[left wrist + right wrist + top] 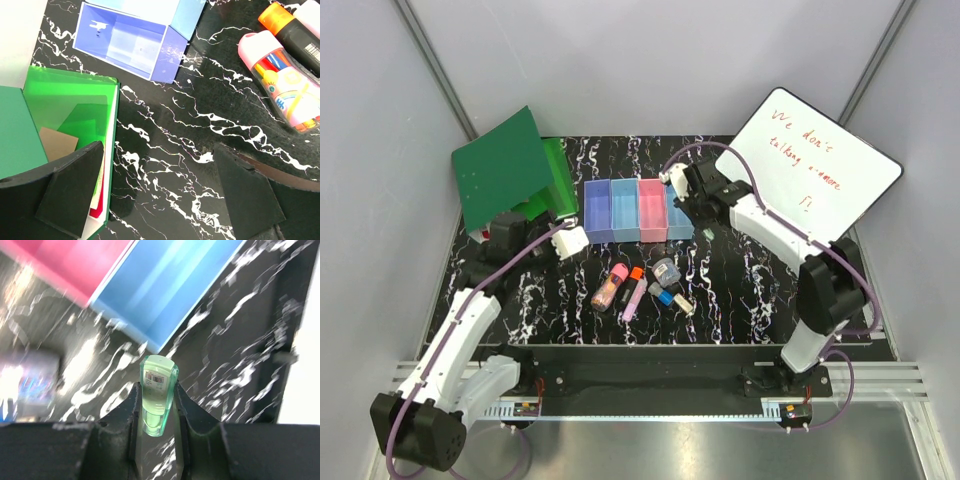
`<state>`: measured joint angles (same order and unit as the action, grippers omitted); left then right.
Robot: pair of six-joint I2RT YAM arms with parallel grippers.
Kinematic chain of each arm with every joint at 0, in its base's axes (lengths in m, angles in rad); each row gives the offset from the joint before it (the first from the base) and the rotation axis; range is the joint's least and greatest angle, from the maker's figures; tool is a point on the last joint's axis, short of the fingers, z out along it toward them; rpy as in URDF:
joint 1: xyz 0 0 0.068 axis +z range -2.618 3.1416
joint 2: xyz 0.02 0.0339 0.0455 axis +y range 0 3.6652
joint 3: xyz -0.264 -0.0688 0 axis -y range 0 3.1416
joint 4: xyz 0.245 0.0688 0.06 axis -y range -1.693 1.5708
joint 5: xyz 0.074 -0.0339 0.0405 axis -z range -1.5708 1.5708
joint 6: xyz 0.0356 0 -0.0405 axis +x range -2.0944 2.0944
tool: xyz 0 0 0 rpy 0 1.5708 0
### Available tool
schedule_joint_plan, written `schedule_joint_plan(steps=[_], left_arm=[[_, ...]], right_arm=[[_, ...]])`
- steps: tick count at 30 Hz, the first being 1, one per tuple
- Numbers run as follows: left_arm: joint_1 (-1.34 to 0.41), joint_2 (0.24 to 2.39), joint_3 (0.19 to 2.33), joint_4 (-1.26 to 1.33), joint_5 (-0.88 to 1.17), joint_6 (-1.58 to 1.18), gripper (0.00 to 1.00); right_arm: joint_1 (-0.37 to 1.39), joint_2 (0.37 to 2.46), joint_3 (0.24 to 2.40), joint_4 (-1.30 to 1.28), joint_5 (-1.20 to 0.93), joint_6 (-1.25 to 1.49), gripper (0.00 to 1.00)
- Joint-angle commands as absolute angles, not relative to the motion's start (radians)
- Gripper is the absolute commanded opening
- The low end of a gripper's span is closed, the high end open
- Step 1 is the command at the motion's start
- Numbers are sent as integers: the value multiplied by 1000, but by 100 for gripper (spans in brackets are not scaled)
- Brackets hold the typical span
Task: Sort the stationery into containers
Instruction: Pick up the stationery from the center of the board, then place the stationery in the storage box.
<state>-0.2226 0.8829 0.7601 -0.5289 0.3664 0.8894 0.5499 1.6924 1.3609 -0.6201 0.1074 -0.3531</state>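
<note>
- Right fingers point(132, 410): closed narrowly on the green highlighter point(159, 375), one pad against each side of its body, the labelled end poking forward past the tips.
- Highlighter outside every bin, just off the near right corner of the containers point(638, 210); held above the black marbled surface point(740, 290).
- In the right wrist view, close ahead of the highlighter: the end light blue bin point(165, 295), with the pink bin point(75, 260) joined to its left.
- Left fingers point(75, 195): spread wide, nothing between them, only bare surface below.
- Beside the left one of that pair, the green box standing open; ahead of both, the purple-blue bin point(125, 42) at the left end of the row.
- Containers: four open-topped bins joined in a row at mid-surface, from left to right purple-blue, light blue, pink, light blue.
- Loose on the surface on the near side of the bins, between the two arms: pink marker point(610, 287) and orange-capped marker point(634, 293) side by side, round grey piece point(666, 271) just to their right, small blue piece point(665, 296) and black piece point(684, 306) near it toward the near edge.
- Both markers also at the upper right of the left wrist view, well apart from the left fingers.
- Whiteboard point(815, 175) with red writing propped at the far right, behind the right arm.
</note>
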Motion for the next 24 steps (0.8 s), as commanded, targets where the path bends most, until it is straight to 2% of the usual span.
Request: schedule_joint_plan(steps=[1,12,24], left_arm=[[-229,859,753,-497,379,879,99],[-227,844,752,-497,367,894,99],[-227,844,741,-495,359,920,99]], right_arm=[[522,1788,1514,-552,152,-399,0],[500,2094,1836,-531,137,-419,0],[492,2206,1855,-497,118,-425,0]])
